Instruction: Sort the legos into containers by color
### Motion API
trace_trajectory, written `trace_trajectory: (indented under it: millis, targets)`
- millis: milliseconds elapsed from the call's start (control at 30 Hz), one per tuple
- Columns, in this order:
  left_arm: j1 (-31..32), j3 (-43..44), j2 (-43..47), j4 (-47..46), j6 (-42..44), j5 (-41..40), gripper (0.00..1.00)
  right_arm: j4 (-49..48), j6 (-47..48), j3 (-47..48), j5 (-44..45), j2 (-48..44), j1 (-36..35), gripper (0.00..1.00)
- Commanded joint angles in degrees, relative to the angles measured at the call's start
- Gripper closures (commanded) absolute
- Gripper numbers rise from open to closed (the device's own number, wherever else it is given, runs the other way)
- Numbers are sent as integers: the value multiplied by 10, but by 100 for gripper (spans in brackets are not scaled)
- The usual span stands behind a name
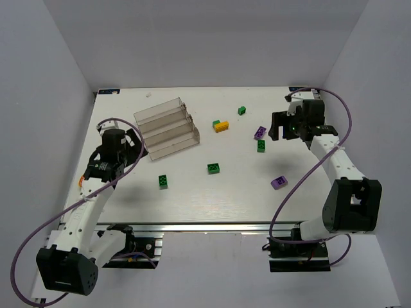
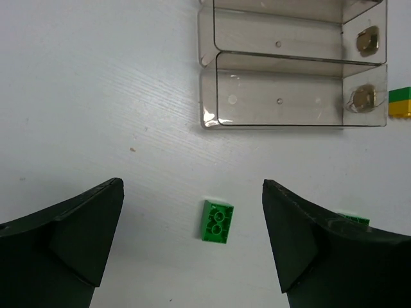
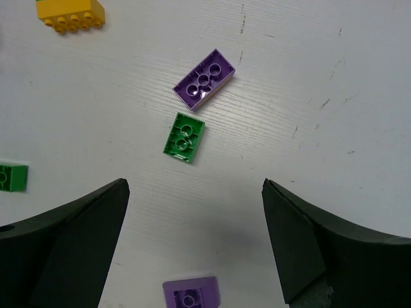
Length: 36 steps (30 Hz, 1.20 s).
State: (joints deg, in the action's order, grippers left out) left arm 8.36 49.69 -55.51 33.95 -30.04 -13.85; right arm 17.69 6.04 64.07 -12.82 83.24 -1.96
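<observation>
The clear stepped tray (image 1: 168, 130) stands empty at the back left; its end shows in the left wrist view (image 2: 282, 90). Green bricks lie at the front left (image 1: 163, 181), the centre (image 1: 214, 168), the right (image 1: 261, 145) and the back (image 1: 242, 110). A yellow brick joined to a green one (image 1: 221, 126) lies mid-table. Purple bricks lie right (image 1: 260, 133) and front right (image 1: 279, 182). My left gripper (image 1: 136, 144) is open and empty by the tray's left end, above a green brick (image 2: 217, 221). My right gripper (image 1: 277, 128) is open and empty above a green brick (image 3: 185, 137) and purple bricks (image 3: 203, 80) (image 3: 190, 293).
White walls enclose the table on the left, back and right. In the left wrist view another green brick (image 2: 353, 220) is partly hidden behind the right finger, and the yellow-and-green pair (image 2: 399, 102) shows at the right edge. A yellow brick (image 3: 70, 13) shows top left in the right wrist view.
</observation>
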Motion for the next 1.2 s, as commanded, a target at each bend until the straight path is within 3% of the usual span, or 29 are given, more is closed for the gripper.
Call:
trace_trajectory:
  millis: [0, 267, 367, 400, 433, 500, 533, 600, 633, 767, 900, 1000, 1167]
  targets:
    - [1, 12, 9, 55, -29, -7, 2, -4, 19, 12, -18, -19, -2, 11]
    - [-5, -56, 39, 81, -126, -3, 3, 29, 230, -15, -207, -45, -11, 11]
    - [-19, -59, 27, 83, -144, -3, 12, 64, 300, 3, -222, -35, -36, 11]
    - [-25, -58, 20, 85, -145, 2, 18, 98, 316, 14, -226, -20, -45, 11]
    - [-25, -58, 1, 83, -144, 7, 32, 110, 324, 34, -226, -11, -52, 11]
    - [-46, -64, -19, 78, -139, 21, 50, 117, 323, 43, -244, 11, -63, 11]
    - [-52, -64, -36, 78, -138, 21, 65, 121, 328, 45, -259, 16, -67, 11]
    - [-74, -47, -53, 87, -128, 8, 68, 116, 309, 37, -293, 19, -81, 11]
    - [-82, -36, -74, 96, -121, -5, 68, 94, 297, 31, -302, 18, -82, 11]
    - [-132, 7, -128, 144, -80, -64, 30, 60, 280, -9, -317, 10, -109, 11]
    - [-198, 9, -147, 145, -35, -97, 14, 28, 274, -39, -298, -8, -119, 11]
    - [-248, 19, -180, 135, 2, -98, 9, 23, 274, -49, -288, -11, -120, 11]
    - [-267, 73, -230, 132, 56, -122, 5, 19, 267, -55, -282, -4, -119, 11]
